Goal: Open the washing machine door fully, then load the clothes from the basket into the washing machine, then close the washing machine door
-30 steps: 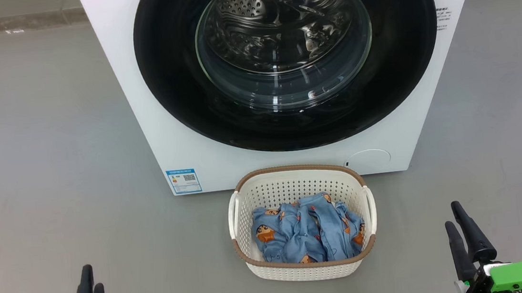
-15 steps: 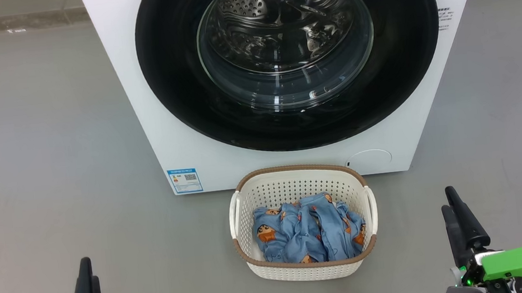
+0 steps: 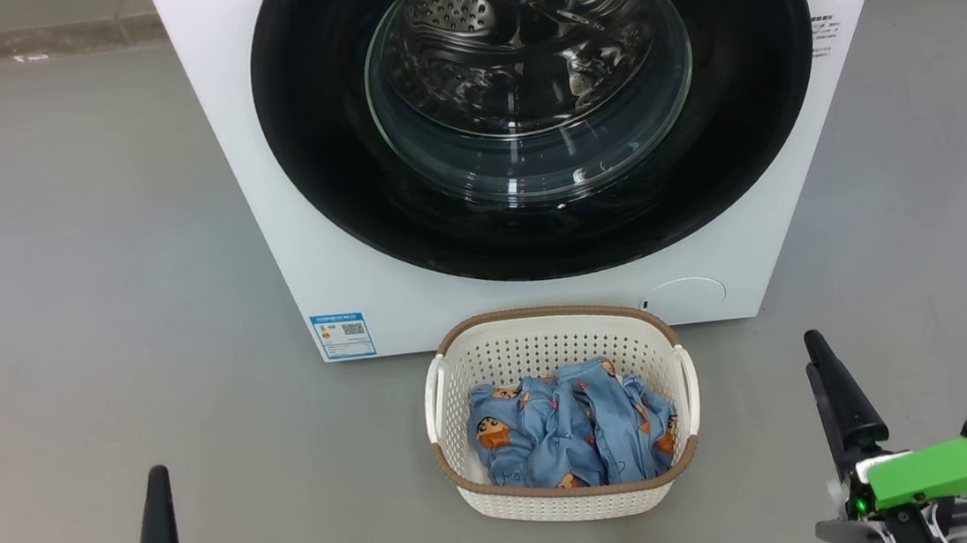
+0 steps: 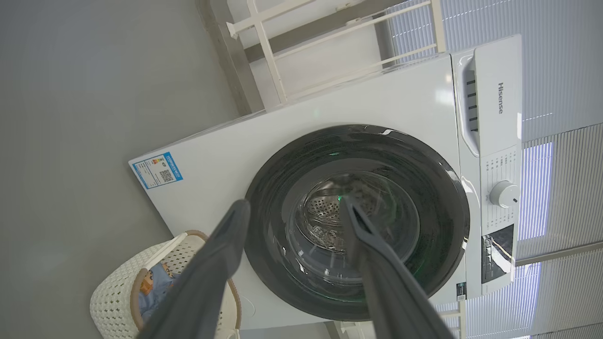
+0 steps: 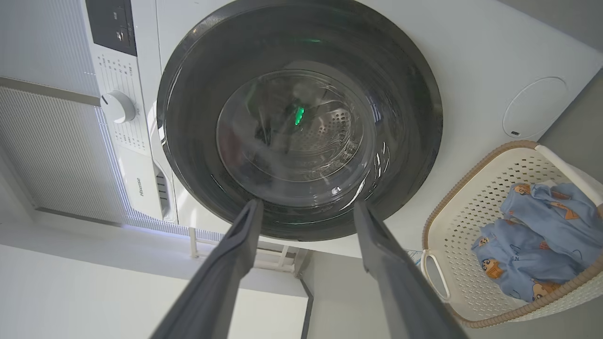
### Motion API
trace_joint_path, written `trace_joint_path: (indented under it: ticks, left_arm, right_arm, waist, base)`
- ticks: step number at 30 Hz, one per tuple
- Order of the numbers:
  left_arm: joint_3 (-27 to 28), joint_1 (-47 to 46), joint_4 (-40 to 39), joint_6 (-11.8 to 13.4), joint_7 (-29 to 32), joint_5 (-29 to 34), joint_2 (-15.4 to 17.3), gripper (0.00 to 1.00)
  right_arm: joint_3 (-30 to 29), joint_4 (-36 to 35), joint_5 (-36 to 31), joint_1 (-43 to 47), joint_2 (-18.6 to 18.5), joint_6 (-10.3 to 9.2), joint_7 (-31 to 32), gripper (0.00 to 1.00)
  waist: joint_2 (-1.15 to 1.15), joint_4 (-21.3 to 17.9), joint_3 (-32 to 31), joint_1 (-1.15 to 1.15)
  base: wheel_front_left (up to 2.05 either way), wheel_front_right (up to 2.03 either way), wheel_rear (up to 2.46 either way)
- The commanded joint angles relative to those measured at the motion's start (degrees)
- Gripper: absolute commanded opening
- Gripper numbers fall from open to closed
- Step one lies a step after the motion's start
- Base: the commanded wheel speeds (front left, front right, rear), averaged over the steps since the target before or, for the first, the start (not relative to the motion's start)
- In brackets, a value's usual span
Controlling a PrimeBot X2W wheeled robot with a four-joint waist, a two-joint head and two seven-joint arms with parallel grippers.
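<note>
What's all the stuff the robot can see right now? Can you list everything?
washing machine: one, white, on the floor straight ahead
washing machine door: one, glossy black rim around clear glass, shut on the machine's front
label sticker: one, blue, lower left of the machine's front
filter cap: one, white and round, lower right of the front
dial: one, white, on the control panel
basket: one, cream with a brown rim, on the floor before the machine
clothes: a bundle, count unclear, light blue with orange-brown cartoons, in the basket
floor: grey, all around
left gripper: one, dark fingers, open, empty
right gripper: one, dark fingers, open, empty
</note>
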Motion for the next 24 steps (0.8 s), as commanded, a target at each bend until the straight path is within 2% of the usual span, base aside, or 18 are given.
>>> trace_joint_path:
  ticks: [1, 4, 8, 24]
  left_arm:
    - [0.6, -2.6, -2.0, -0.3, -0.7, 1.9, 1.2, 1.00]
    - [0.5, -2.6, -2.1, -0.3, -1.1, 3.8, 1.2, 1.00]
    - [-0.2, -2.7, -2.1, -0.4, -1.8, 10.0, 2.0, 1.00]
    - [-0.6, -3.3, -2.5, -0.1, -4.5, 25.6, 1.4, 1.00]
  right_arm:
    - [1.1, -1.6, -2.0, -3.1, -1.1, -0.03, -0.8, 1.00]
    - [1.3, -1.4, -3.8, -3.3, -1.2, -0.03, -1.1, 1.00]
    - [1.7, -0.7, -8.0, -3.7, -1.5, -0.03, -1.8, 1.00]
    - [3.0, 0.7, -25.4, -5.7, -2.0, -0.04, -4.5, 1.00]
  waist:
    - [0.00, 0.0, 0.0, 0.00]
    - [0.00, 0.0, -0.1, 0.00]
    - [0.00, 0.0, -0.1, 0.00]
    - [0.00, -0.1, 0.1, 0.00]
  base:
    - [0.00, 0.00, 0.00]
    - [0.00, 0.00, 0.00]
    - [0.00, 0.00, 0.00]
    - [0.00, 0.00, 0.00]
